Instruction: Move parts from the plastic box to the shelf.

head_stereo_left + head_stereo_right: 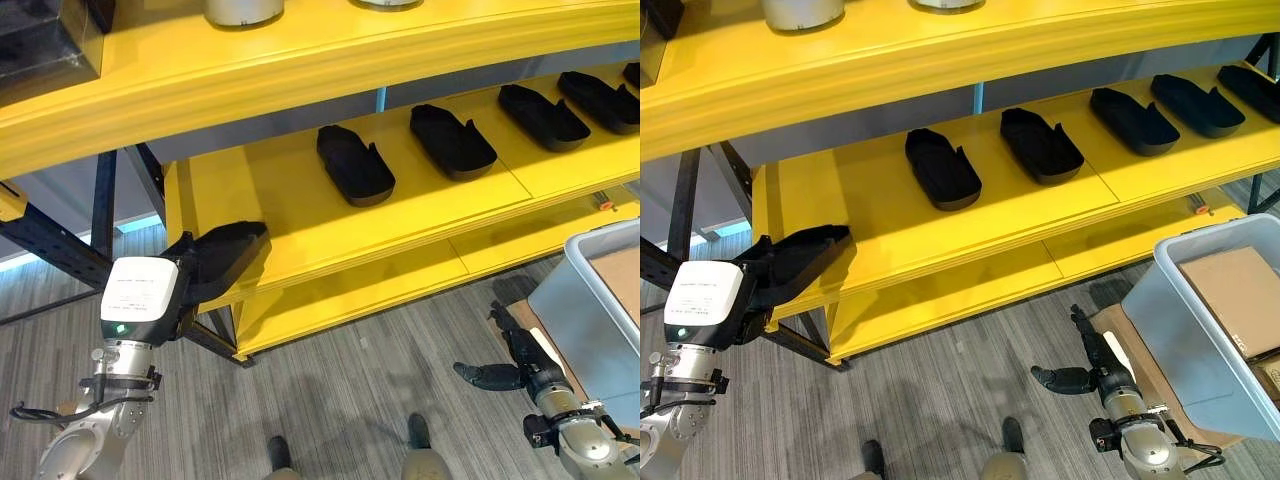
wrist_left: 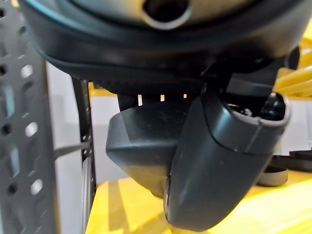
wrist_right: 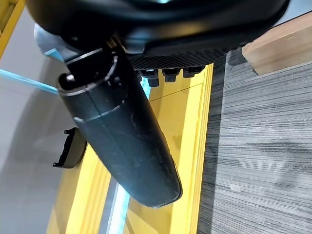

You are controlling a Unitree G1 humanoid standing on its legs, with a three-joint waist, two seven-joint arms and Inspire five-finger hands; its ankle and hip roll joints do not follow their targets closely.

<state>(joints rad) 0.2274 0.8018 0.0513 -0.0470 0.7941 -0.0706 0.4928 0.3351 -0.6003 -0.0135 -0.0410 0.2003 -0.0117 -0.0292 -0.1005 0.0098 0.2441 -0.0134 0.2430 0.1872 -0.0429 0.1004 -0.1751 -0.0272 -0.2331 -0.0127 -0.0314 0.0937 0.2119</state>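
My left hand [image 1: 185, 275] is shut on a black moulded part [image 1: 228, 248], holding it over the left end of the yellow middle shelf [image 1: 290, 215]. In the left wrist view the part [image 2: 139, 146] sits behind the thumb [image 2: 214, 161]. Several matching black parts [image 1: 355, 165] lie in a row along that shelf towards the right. The grey plastic box [image 1: 590, 300] stands at the right with brown cardboard inside. My right hand [image 1: 512, 368] hangs open and empty low over the floor, just left of the box.
A yellow top shelf [image 1: 300, 60] overhangs the middle one and carries pale round containers [image 1: 243, 10]. A dark steel frame [image 1: 60, 250] braces the rack's left side. A lower yellow shelf [image 1: 350, 290] sits under the middle one. Grey striped floor lies in front.
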